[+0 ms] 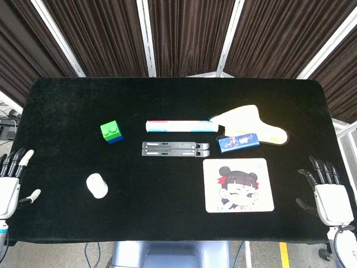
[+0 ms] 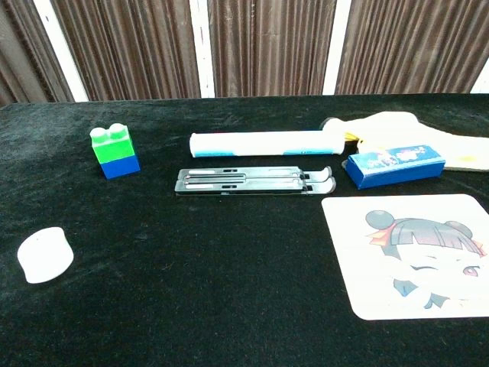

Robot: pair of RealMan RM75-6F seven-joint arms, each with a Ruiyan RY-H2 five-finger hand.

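The left hand (image 1: 11, 181) hung empty, fingers spread, nearest the small white oval puck (image 1: 97, 185). The right hand (image 1: 329, 192) was likewise empty beside the square cartoon-girl mouse pad (image 1: 239, 185). The puck's long axis ran away from the robot.

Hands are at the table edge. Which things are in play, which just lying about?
In play, nearest the empty hands: white rounded piece by the left hand; cartoon mat by the right hand.
Lying about: green-and-blue block, white tube, folded black stand, blue box, cream cloth.
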